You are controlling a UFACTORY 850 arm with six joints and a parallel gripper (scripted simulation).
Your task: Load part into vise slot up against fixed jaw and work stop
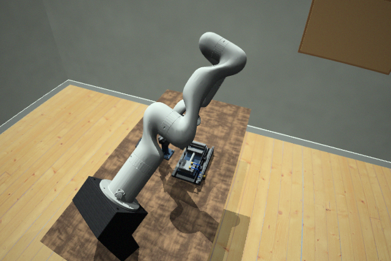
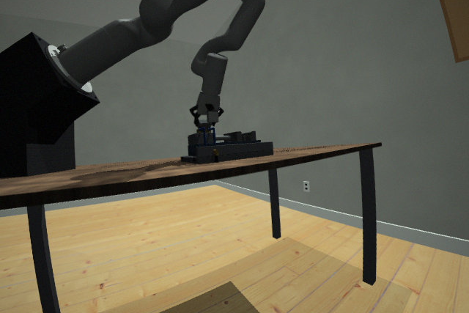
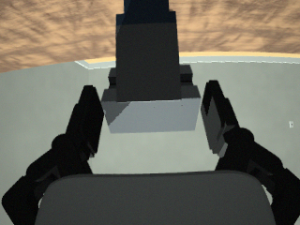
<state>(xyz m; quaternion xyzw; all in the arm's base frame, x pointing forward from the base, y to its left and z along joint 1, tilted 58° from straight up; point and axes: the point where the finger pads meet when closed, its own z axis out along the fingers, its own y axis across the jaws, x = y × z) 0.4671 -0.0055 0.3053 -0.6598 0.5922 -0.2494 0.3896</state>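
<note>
dark wood table (image 2: 322,150), plank floor (image 2: 151,226), grey walls (image 1: 126,30)

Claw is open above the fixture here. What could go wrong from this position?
1. The black claw is open and empty, its fingers on either side of a dark rectangular block. If it comes down off-centre, a fingertip could strike the block and shift it.
2. In the exterior view the claw hangs close above the dark vise fixture with blue tubing, so sideways travel might snag.
3. From the top view the grey arm hides the claw.
</note>
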